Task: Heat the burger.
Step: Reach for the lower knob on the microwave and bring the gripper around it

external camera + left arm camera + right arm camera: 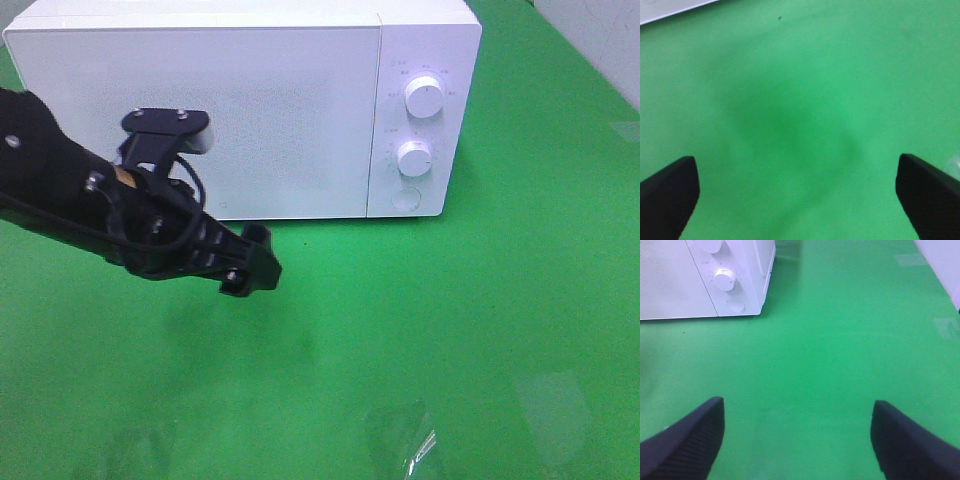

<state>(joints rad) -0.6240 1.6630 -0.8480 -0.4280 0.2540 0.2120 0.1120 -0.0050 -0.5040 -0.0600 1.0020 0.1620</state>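
Nearest, at six o'clock in the high view: a glossy clear patch (410, 445) lying flat on the green cloth-covered table (480, 330), possibly tape or film, too washed out to tell which.

Next out, reaching in from nine o'clock: the black left arm (60, 180) with looped cables, ending in the black two-fingered left gripper (250, 265) near the centre. Hanging above the cloth, just in front of the microwave's lower edge. In its own wrist view (799, 200), spread as wide as can be, with only bare green and a soft shadow between the fingers; nothing held, nothing touched.

Black ribbed-fingered right gripper (800, 440): outside the high view, seen only by its own camera. Open less wide than the left, gripping nothing, over bare green cloth, well apart from the microwave and looking toward its control side.

Farthest, at twelve o'clock: a white boxy microwave oven (200, 110), door shut flush, standing on the cloth. On its control panel, toward one o'clock: two round white knobs, the upper knob (425, 97) above the lower knob (414, 157), and a round white button (405, 198) beneath both.

Round burger with golden buns: shown by none of the three views; cannot tell where.
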